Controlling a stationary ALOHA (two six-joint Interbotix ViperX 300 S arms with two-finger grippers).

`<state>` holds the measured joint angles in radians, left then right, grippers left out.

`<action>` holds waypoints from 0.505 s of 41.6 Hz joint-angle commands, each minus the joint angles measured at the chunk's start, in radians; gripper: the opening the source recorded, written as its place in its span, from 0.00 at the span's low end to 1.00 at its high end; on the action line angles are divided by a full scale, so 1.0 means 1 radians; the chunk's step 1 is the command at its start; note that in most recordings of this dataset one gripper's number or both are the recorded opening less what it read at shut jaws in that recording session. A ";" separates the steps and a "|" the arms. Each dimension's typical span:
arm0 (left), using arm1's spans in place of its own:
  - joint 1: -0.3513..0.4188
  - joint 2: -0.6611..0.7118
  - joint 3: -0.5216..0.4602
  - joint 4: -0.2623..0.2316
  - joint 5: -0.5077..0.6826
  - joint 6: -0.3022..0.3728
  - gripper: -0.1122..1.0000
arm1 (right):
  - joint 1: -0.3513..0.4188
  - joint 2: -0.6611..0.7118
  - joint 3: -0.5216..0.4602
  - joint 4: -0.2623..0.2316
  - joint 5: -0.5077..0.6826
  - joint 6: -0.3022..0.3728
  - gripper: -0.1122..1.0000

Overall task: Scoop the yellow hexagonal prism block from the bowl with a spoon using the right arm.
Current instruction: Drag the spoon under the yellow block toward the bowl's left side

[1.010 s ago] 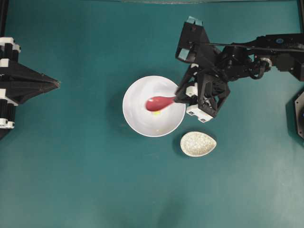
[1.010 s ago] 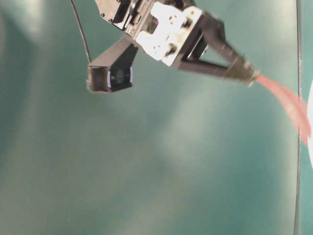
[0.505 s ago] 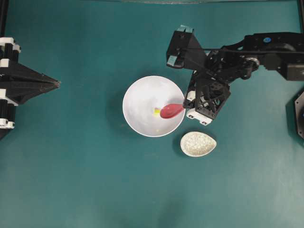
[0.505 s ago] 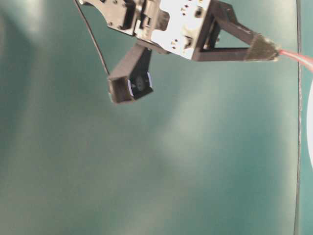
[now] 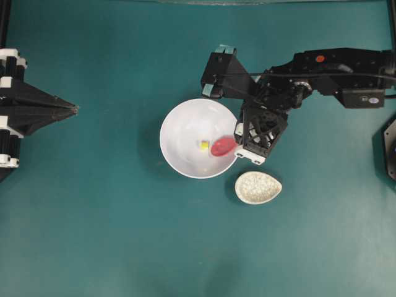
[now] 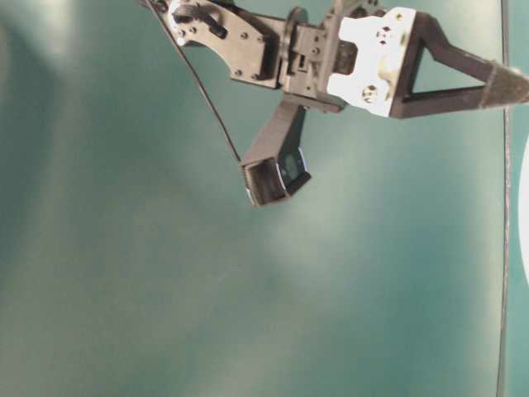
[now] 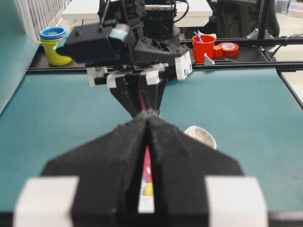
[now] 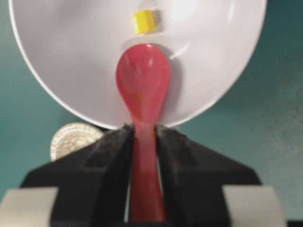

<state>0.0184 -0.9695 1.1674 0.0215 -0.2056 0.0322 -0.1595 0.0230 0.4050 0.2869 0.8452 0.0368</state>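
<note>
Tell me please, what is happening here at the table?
The right arm's fingers are clamped on the handle of a pink-red spoon. Its head hangs inside the white bowl, just short of the small yellow block, which lies on the bowl's floor, not yet scooped. A speckled dish sits beside the bowl. The left arm is parked off to the side, fingers together.

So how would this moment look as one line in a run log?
right end effector: shut on spoon | spoon head: in white bowl, empty | yellow block: just beyond spoon tip, unscooped
</note>
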 commanded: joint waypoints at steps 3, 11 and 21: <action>0.002 0.009 -0.023 0.002 -0.005 0.002 0.10 | 0.000 0.005 -0.029 -0.005 -0.026 -0.009 0.30; 0.002 0.009 -0.023 0.002 -0.005 0.002 0.10 | 0.000 0.028 -0.032 -0.003 -0.087 -0.012 0.30; 0.002 0.009 -0.021 0.002 -0.005 0.002 0.10 | 0.000 0.032 -0.031 -0.021 -0.183 -0.012 0.30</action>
<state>0.0184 -0.9695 1.1674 0.0215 -0.2056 0.0307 -0.1580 0.0706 0.3927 0.2761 0.6918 0.0215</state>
